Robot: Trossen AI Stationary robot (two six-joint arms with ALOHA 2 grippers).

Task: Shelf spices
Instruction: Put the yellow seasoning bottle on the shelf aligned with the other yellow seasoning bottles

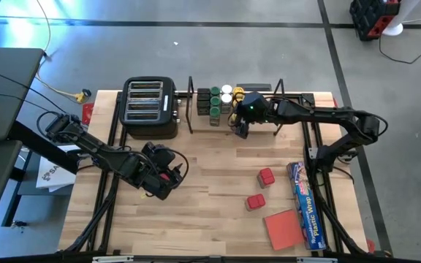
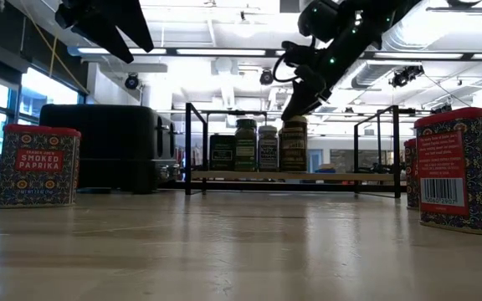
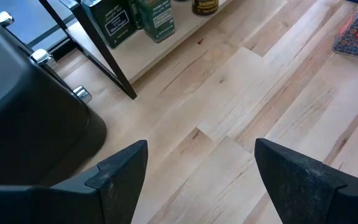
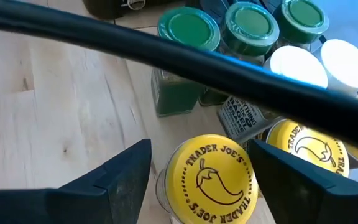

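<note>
Now the wooden table (image 1: 210, 172) carries the black toaster (image 1: 150, 108) at the back, and just beside it stands the shelf (image 1: 283, 98), a low rack of black rods with a light board base. On this board the spices (image 1: 215, 101) stand in close rows at the end near the toaster: dark square jars, round jars with green lids and white lids. The long blue box (image 1: 305, 204) and a flat red pad (image 1: 282, 228) lie near the right front corner. Three red square tins (image 1: 262, 188) remain on the open table.

The right gripper (image 4: 199, 163) hangs over a yellow-lidded jar (image 4: 219, 182) at the front edge of the shelf; its fingers are spread wide on both sides of the lid and hold nothing. The left gripper (image 3: 199, 168) waits above bare table in front of the toaster, fingers wide apart, nothing between them.
</note>
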